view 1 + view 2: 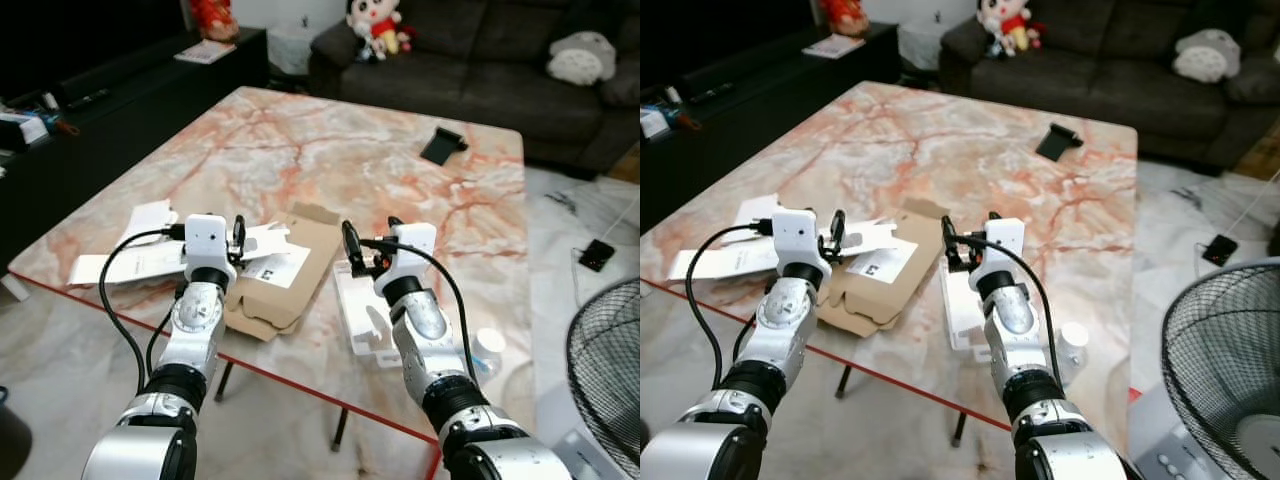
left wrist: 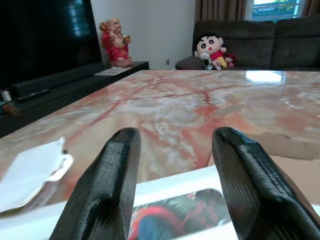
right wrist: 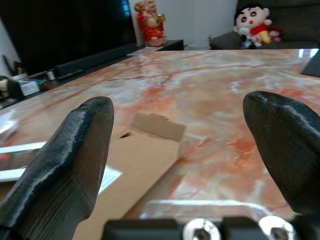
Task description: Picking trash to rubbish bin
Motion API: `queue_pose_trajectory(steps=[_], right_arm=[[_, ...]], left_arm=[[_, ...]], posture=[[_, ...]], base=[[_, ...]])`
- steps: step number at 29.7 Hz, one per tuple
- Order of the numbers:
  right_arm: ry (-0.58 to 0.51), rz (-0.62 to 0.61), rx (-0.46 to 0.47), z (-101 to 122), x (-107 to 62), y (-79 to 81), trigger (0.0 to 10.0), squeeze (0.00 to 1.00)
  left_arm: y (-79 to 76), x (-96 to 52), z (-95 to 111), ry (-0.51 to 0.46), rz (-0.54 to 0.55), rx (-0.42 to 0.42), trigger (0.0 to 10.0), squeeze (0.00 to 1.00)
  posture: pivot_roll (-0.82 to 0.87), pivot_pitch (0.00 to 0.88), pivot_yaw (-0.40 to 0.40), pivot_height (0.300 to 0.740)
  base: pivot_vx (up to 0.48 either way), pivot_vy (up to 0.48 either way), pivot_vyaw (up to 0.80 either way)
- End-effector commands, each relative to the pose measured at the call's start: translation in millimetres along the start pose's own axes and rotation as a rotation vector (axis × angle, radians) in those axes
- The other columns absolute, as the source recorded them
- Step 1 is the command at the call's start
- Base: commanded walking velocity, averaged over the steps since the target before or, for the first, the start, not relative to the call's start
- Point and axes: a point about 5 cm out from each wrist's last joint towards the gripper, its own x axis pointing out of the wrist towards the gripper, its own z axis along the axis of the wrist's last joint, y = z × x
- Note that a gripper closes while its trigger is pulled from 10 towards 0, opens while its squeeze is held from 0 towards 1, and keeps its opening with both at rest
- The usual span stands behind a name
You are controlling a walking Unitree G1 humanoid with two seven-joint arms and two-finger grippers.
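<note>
A flattened brown cardboard box (image 1: 290, 278) lies near the marble table's front edge. White paper packaging (image 1: 140, 258) is spread to its left, and a clear plastic tray (image 1: 362, 318) lies to its right. My left gripper (image 1: 237, 238) hovers open over the white packaging beside the cardboard. In the left wrist view its fingers (image 2: 120, 165) stand apart above a white sheet with a red and blue print (image 2: 185, 212). My right gripper (image 1: 370, 238) hangs wide open just above the plastic tray, with the cardboard (image 3: 145, 150) to its left. Neither gripper holds anything.
The marble table (image 1: 330, 150) has a red-trimmed front edge. A black object (image 1: 443, 145) lies at its far right. A dark sofa (image 1: 480, 50) stands behind, a low black TV cabinet (image 1: 110, 90) on the left, and a fan (image 1: 605, 380) at the right.
</note>
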Motion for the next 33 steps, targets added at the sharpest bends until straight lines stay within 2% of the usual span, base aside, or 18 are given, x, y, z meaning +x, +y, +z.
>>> queue_pose_trajectory(steps=[1,9,20,27,33], right_arm=[[0.007,0.009,-0.009,0,1.0,3.0,10.0,0.0],[0.019,0.003,-0.015,-2,-0.4,2.8,10.0,0.0],[0.095,0.01,-0.041,-15,-4.3,7.7,10.0,0.0],[0.195,0.001,-0.071,-28,-6.4,13.9,10.0,0.0],[0.236,0.0,-0.082,-33,-7.2,17.8,10.0,0.0]], left_arm=[[1.9,0.8,0,0.008,-0.011,0.006,10.0,0.0],[-0.9,-0.6,-2,0.022,-0.028,0.007,10.0,0.0],[-2.4,-2.5,-6,0.044,-0.04,0.015,10.0,0.0],[-4.5,-2.7,-7,0.051,-0.05,0.013,10.0,0.0],[-5.4,-3.8,-10,0.066,-0.059,0.013,10.0,0.0]], posture=[[0.0,0.0,-0.018,0.74],[0.0,0.0,-0.015,0.74],[0.0,0.0,-0.014,0.74],[0.0,0.0,-0.018,0.74],[0.0,0.0,-0.025,0.74]], base=[[0.0,0.0,0.0],[0.0,0.0,0.0],[0.0,0.0,0.0],[0.0,0.0,0.0],[0.0,0.0,0.0]])
